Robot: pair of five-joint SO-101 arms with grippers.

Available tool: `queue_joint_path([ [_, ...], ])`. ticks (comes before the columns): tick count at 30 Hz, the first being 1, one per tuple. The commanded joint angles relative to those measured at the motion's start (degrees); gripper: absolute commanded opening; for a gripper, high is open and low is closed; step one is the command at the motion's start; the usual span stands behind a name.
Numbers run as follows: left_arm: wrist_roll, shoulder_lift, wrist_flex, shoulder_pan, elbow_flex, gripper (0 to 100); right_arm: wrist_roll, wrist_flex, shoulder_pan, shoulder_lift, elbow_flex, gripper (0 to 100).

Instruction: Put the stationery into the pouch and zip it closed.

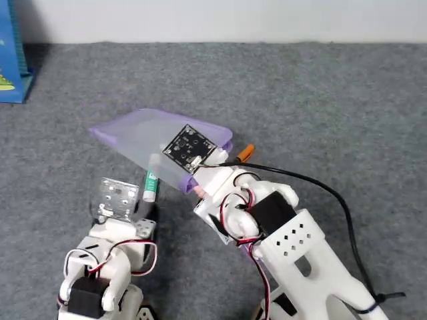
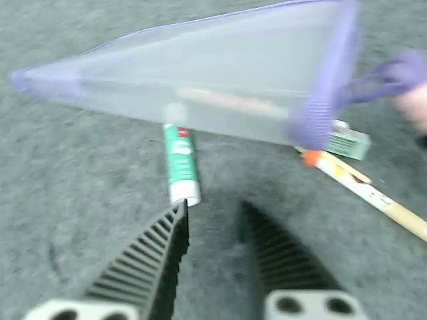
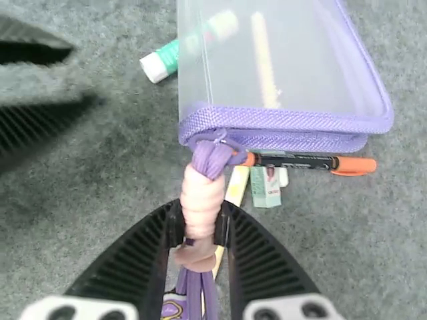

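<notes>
A translucent purple pouch (image 1: 143,140) lies tilted on the grey carpet, with a pale pencil (image 3: 264,61) showing through its wall. My right gripper (image 3: 199,209) is shut on the pink pull tab (image 3: 200,190) at the pouch's zipper corner. A green and white glue stick (image 2: 181,163) lies half under the pouch's near edge. My left gripper (image 2: 213,223) stands open just short of it, holding nothing. Beside the pouch's zipper end lie an orange-capped black marker (image 3: 303,162), a small green eraser (image 3: 267,188) and a wooden pencil (image 2: 380,203).
A blue box (image 1: 12,60) stands at the back left by the white wall. The right arm's black cable (image 1: 327,190) loops over the carpet to the right. Bare carpet lies behind and to the right of the pouch.
</notes>
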Motion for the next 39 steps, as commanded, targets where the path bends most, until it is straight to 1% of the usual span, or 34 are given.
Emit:
queue_joint_path([
  [1, 3.87, -0.26, -2.64, 2.29, -0.40, 26, 0.62, -0.75, -2.15, -2.15, -1.05, 0.8],
  [3, 5.19, -0.26, -5.19, 2.55, 0.22, 27, 0.62, -0.66, -3.03, -2.15, -1.05, 0.9],
  [11, 5.36, -0.26, -14.07, 2.02, 5.49, 27, 0.70, -0.48, -3.47, -2.15, -1.05, 0.9],
  [17, 5.36, -0.26, -16.97, 1.58, 7.52, 27, 0.70, -0.22, -3.47, -2.15, -1.05, 0.9],
  [23, 5.45, -0.26, -19.43, -3.25, 7.60, 27, 0.70, 1.01, -3.47, -2.15, -1.05, 0.9],
  [26, 5.45, -0.26, -19.43, -3.34, 7.69, 27, 0.70, 0.92, -3.65, -2.15, -1.05, 0.9],
  [32, 5.19, -0.26, -20.48, -3.69, 10.24, 26, 0.70, 1.98, -7.60, -2.15, -0.97, 0.9],
  [35, 5.10, -0.26, -21.01, -3.87, 10.59, 20, 0.70, 2.59, -7.87, -2.15, -0.97, 0.9],
  [39, 5.10, -0.26, -21.10, -3.78, 10.51, 6, 0.70, 3.65, -7.78, -2.15, -0.88, 0.9],
])
